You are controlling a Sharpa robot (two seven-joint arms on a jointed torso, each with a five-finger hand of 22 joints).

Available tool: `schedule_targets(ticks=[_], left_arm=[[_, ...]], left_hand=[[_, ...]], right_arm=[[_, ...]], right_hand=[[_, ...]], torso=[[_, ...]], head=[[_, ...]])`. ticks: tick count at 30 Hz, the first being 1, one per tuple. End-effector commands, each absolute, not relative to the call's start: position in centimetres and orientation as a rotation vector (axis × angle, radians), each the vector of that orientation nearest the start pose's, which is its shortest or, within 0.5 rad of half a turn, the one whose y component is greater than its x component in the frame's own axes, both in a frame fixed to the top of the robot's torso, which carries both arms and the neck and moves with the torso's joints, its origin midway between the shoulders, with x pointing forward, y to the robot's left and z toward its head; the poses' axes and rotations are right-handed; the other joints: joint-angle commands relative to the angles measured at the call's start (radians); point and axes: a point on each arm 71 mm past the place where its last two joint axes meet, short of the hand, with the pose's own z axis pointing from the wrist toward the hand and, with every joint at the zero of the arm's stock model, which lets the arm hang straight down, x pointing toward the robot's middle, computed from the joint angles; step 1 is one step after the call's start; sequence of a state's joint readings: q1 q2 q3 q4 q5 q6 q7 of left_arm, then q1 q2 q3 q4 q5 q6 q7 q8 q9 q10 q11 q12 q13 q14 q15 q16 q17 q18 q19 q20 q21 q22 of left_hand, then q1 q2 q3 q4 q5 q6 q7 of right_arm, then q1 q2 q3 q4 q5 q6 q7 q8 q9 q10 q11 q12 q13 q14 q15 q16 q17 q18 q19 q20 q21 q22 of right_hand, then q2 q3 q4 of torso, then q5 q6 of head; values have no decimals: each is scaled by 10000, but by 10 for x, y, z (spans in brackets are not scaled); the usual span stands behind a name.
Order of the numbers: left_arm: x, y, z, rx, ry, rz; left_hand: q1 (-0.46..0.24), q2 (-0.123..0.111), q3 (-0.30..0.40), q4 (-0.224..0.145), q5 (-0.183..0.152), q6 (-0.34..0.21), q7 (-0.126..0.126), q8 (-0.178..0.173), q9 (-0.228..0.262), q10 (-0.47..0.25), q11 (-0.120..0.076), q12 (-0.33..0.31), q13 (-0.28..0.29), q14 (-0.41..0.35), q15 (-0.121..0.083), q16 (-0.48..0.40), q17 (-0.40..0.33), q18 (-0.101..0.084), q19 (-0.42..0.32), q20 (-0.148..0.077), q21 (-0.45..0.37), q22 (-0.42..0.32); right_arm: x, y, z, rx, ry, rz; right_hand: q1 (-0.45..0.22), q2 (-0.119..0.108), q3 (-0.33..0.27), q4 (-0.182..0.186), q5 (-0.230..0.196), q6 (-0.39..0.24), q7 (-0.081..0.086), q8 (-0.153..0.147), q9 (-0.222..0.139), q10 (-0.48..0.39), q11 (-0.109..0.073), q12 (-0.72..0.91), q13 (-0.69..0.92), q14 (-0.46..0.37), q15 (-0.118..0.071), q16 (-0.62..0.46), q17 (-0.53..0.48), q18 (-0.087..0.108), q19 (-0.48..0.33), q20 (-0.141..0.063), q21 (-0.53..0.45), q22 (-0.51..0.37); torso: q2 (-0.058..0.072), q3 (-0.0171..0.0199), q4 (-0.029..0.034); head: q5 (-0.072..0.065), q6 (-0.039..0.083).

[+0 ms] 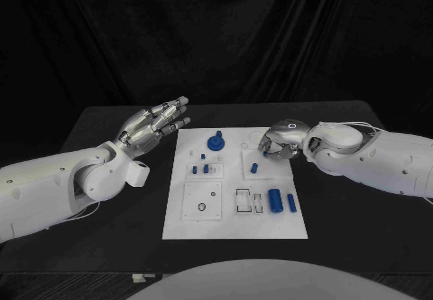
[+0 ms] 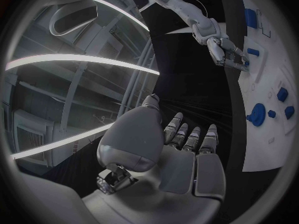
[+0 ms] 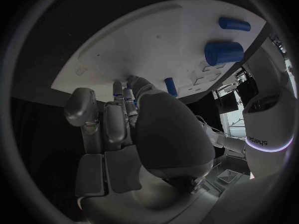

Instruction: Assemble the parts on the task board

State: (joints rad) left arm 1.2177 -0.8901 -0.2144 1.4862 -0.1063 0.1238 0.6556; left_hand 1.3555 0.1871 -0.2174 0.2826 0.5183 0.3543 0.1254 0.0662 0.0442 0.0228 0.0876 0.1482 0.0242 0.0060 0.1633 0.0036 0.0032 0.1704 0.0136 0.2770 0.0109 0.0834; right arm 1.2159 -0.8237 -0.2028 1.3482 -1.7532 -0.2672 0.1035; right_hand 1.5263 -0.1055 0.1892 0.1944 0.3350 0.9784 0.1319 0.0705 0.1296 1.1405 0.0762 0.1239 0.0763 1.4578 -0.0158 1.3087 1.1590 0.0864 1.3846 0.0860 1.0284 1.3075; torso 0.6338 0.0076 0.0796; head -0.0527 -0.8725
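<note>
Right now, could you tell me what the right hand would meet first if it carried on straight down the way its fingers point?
Most likely the task board itself: the right hand points its fingers down at the white surface, near a small upright blue peg. Depth is unclear.

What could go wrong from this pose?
1. The right hand hovers low over the task board, fingers curled near a small upright blue peg; it might knock the peg over.
2. The left hand is open beside the board; a sideways sweep may shove the board.
</note>
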Motion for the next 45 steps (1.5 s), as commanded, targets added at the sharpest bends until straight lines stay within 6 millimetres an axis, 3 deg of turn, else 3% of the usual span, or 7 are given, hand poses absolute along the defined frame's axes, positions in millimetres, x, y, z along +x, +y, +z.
schedule_targets(ticks=[1, 10, 17, 31, 33, 38, 45], left_arm=[[458, 223, -213, -8413, 15345, -19539], [458, 223, -214, -8438, 15409, -19515], [458, 223, -214, -8457, 15446, -19480], [458, 222, -215, -8484, 15575, -19513], [458, 222, -215, -8487, 15597, -19524], [458, 222, -215, -8498, 15659, -19547], [458, 222, -216, -8524, 15741, -19556]], left_hand=[[114, -9, 37, 4, 60, 115, 11, 63, 14, 4, 98, 60, 11, 4, 100, 59, 14, 82, -10, 91, 22, 13], [155, 9, 47, 24, 68, 189, 62, 114, 20, 20, 153, 150, 23, 36, 131, 105, 33, 79, -1, 107, 26, 26], [186, 26, 53, 36, 83, 217, 95, 147, 22, 37, 195, 227, 33, 69, 180, 150, 51, 72, 11, 124, 33, 57], [212, 27, 49, 42, 92, 220, 116, 178, 20, 47, 212, 288, 37, 117, 269, 214, 73, 51, 30, 153, 43, 93], [221, 30, 51, 40, 98, 233, 118, 187, 22, 48, 214, 300, 38, 124, 285, 224, 75, 46, 36, 158, 46, 108], [241, 34, 56, 33, 109, 233, 127, 196, 21, 48, 224, 308, 38, 138, 308, 244, 81, 36, 43, 164, 49, 118], [301, 53, 80, 16, 155, 242, 154, 220, 23, 58, 261, 364, 44, 163, 345, 280, 90, 10, 60, 172, 57, 142]], right_arm=[[480, -230, -253, -6432, 17505, 5022], [480, -229, -253, -6400, 17506, 5065], [481, -229, -253, -6195, 17636, 5055], [481, -231, -253, -6082, 17722, 4967], [481, -231, -253, -6073, 17655, 4993], [480, -230, -251, -6054, 17398, 5116], [479, -228, -248, -6025, 17066, 5269]], right_hand=[[-23, -112, 21, 37, -13, -64, -18, -31, -8, -44, 3, -32, -12, -25, 17, -78, -23, 100, 13, 57, -53, 1352], [-204, -59, 66, 157, -120, 163, -51, 104, 60, -52, -8, -18, 0, -29, 46, -75, -3, 105, -8, 73, -103, 1341], [100, 49, 364, -143, 350, 757, -56, 427, 287, -1, 12, 12, 8, -28, 122, -54, 38, 107, -18, 129, -114, 1343], [245, 77, 556, -426, 352, 998, -39, 563, 453, 295, -30, 144, 46, -29, 104, -49, 52, 110, -12, 124, -57, 1355], [550, 181, 1055, -739, -1242, 1097, -24, 595, 542, 463, -71, 176, 39, -37, 52, -64, 49, 102, -20, 77, 7, 1366], [506, 110, 1661, -954, -1657, 1253, -20, 626, 645, 695, -97, 256, 64, -49, 39, -126, -11, 107, -36, 63, 51, 1367], [339, 23, 1864, -1029, -1803, 1367, -64, 651, 710, 863, -155, 321, 96, -24, 1, -117, 17, 101, -22, 37, 124, 1375]], torso=[[-2, 0, -2], [-3, 2, 0], [-3, 2, 0], [-20, 12, 1], [-21, 11, 0], [-19, 12, -1], [-19, 11, -1]], head=[[-15, -1], [-26, -1], [-24, -1], [19, -1], [37, -1], [89, -1], [170, -1]])
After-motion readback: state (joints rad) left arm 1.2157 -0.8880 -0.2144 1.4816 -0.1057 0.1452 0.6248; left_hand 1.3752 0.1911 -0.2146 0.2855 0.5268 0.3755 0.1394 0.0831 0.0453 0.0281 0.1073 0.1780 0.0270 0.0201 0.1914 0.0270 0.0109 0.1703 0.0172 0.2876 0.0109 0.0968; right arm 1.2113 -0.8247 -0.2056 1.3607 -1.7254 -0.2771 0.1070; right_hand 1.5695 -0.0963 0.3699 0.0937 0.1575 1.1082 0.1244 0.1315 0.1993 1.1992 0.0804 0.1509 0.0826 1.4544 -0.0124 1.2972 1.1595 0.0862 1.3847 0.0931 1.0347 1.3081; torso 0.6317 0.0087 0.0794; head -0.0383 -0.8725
